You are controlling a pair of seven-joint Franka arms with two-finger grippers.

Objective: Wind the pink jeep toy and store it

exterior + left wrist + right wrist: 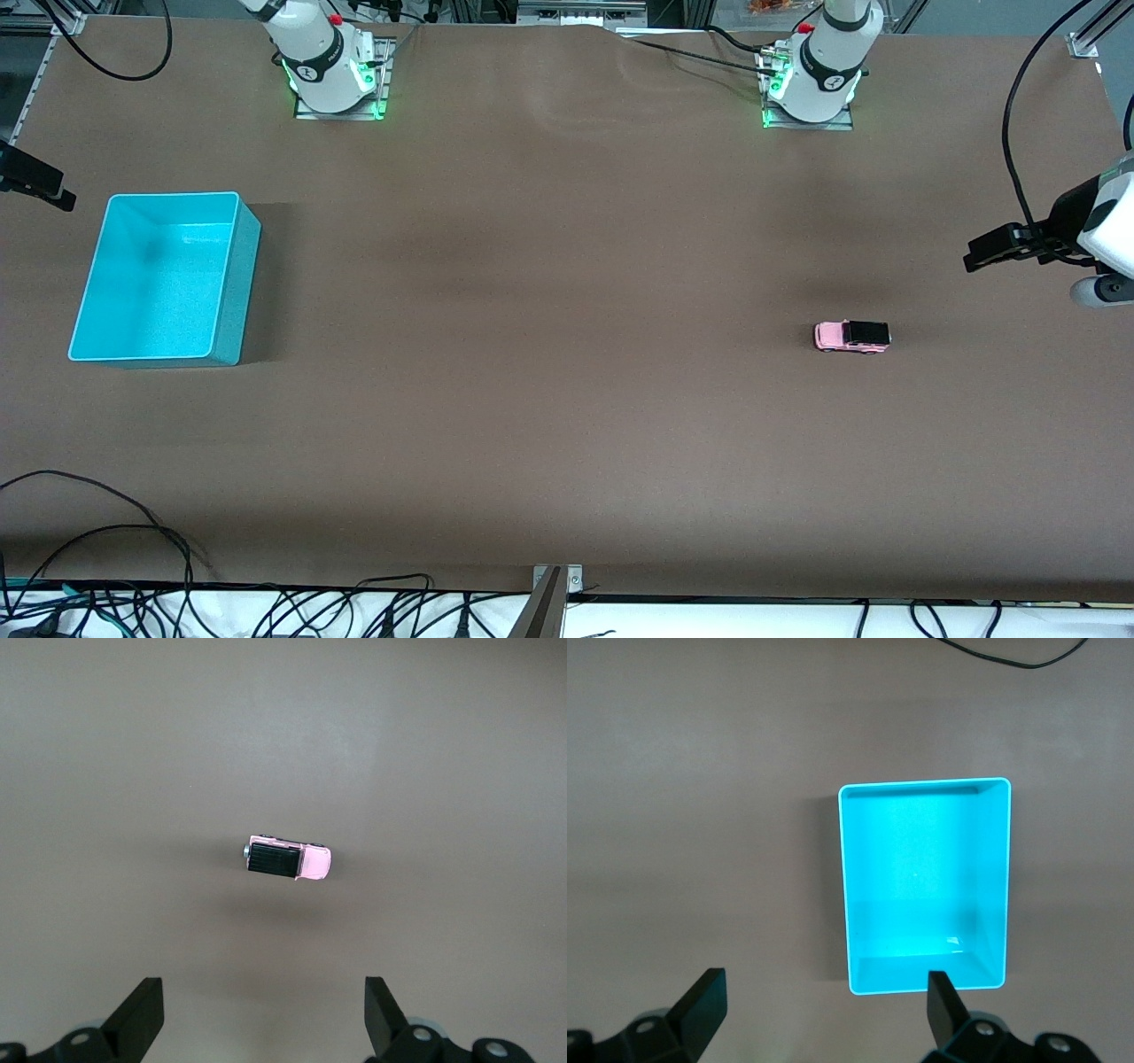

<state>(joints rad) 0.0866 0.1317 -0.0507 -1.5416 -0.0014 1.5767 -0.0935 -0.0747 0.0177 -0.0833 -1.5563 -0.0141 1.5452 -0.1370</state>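
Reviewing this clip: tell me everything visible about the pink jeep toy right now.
The pink jeep toy is a small boxy car with a pink body, a ribbed black roof over its rear and dark wheels, plastic by its look. It stands upright on its wheels on the bare brown table, toward the left arm's end, well apart from the teal bin. Its pink nose points toward the bin. Nothing touches it; the open left pincer hangs high above the table, its camera looking down on the toy.

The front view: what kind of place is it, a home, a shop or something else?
Most likely a robotics lab. Two robot arm bases are bolted to a long brown table, loose cables trail along its edge, and only a pink jeep toy and a teal bin are laid out.
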